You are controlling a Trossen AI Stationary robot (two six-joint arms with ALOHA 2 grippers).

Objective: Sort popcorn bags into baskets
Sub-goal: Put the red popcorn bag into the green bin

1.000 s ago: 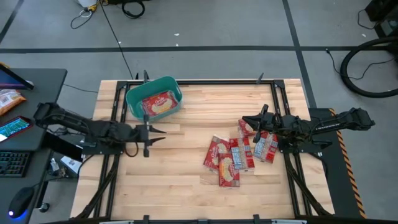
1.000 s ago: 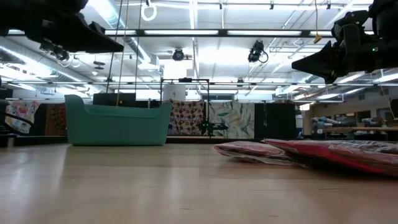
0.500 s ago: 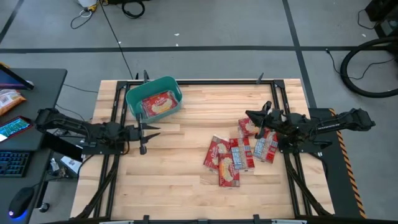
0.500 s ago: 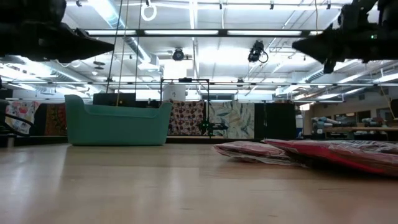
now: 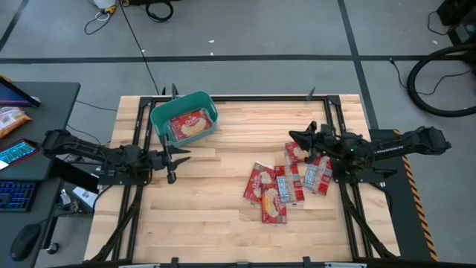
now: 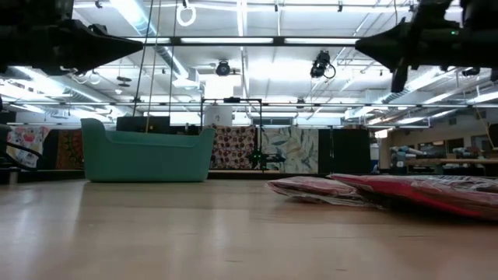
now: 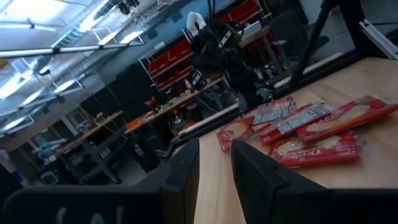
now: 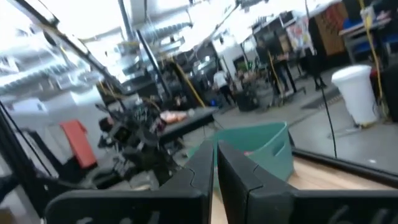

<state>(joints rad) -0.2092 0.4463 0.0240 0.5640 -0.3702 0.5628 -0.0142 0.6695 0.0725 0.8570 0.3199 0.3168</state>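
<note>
Several red popcorn bags [image 5: 285,182] lie flat in an overlapping pile on the wooden table, right of centre; they also show in the low view [image 6: 389,190] and the left wrist view [image 7: 298,127]. The teal tub [image 5: 158,117] stands at the far left with one red bag [image 5: 190,125] lying in it; the tub also shows in the low view [image 6: 148,154] and the right wrist view [image 8: 261,149]. My left gripper [image 5: 182,154] hovers near the tub's near side, empty, its fingers a narrow gap apart [image 7: 215,149]. My right gripper [image 5: 291,135] hovers above the pile's far edge, shut and empty [image 8: 216,146].
Bare wood lies between the tub and the pile and along the near edge. Black frame rails [image 5: 137,186] run along the table's left, right and far sides. A dark desk [image 5: 30,149] with a keyboard, a phone and an orange snack packet [image 5: 11,119] stands left of the table.
My left gripper has barely moved. My right gripper has risen and moved a little toward the far edge and the tub, above the pile. The bags have not moved.
</note>
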